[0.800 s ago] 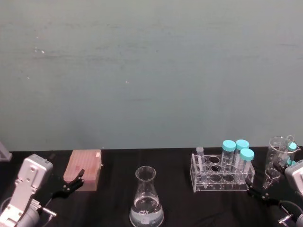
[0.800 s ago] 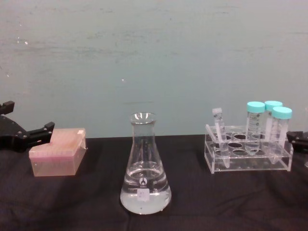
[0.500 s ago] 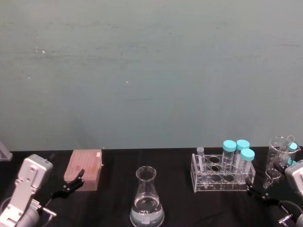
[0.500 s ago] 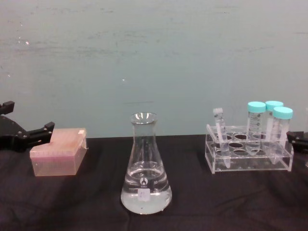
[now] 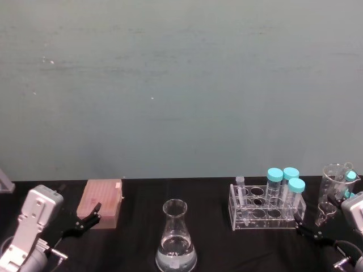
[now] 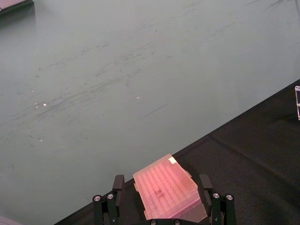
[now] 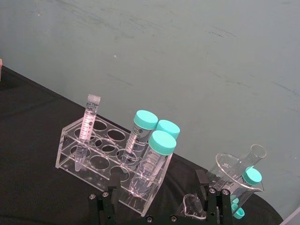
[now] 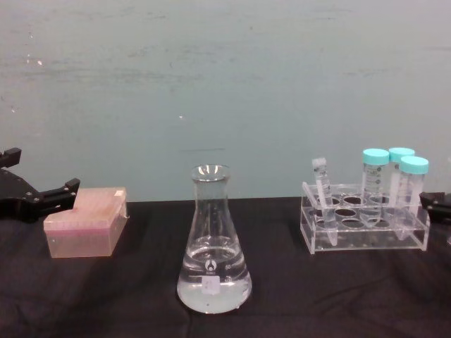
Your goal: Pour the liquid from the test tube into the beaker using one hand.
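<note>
Pre-grasp step: the test tube [image 8: 322, 190] stands in the rack's [image 8: 366, 238] left end hole, contents hard to confirm, well apart from the beaker [image 8: 213, 246]; the right gripper [image 5: 310, 233], jaws spread and empty beside the rack, should next close on it; the left gripper [image 5: 85, 221] sits parked, jaws spread, far left.

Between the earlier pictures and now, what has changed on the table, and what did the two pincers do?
Nothing visibly changed. The test tube still leans in the rack, and the beaker stands at the far right of the table. The left pincer and the right pincer stay open and low at the sides, holding nothing.
</note>
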{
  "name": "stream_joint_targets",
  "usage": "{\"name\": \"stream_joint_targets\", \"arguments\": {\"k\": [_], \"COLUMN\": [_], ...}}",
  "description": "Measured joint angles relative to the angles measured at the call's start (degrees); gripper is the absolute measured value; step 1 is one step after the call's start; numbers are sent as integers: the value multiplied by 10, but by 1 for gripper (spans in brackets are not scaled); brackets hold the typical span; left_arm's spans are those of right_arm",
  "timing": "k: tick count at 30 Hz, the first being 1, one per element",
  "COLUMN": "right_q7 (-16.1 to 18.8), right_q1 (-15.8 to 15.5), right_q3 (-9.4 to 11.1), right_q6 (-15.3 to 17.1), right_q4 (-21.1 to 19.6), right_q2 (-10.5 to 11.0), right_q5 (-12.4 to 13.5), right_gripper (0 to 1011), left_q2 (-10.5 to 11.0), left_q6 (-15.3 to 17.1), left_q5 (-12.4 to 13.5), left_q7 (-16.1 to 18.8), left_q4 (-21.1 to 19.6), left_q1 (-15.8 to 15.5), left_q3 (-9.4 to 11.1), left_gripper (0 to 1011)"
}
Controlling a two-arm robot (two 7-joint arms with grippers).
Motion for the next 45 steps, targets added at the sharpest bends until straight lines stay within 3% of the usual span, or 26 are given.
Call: {"name": "stream_joint_targets", "arguments": {"k": [26,36,45], "right_q7": [1,50,102], "right_q1": [1,28,66], "right_q3": [0,13,12], "right_q6": [0,-4,-11], "right_q4": [0,8,30], "right_q2": [0,-13,-35], "right_q5": [0,10,12], "right_gripper": [1004,1004,1004], "left_q2": [0,0,0], "left_q6": [0,0,0], "left_q5": [0,0,0], "left_q7": [0,0,0], "left_q4": [0,0,0], "left_q1": [0,0,0], "left_q3": [0,0,0], "left_gripper": [1000,1000,1000]}}
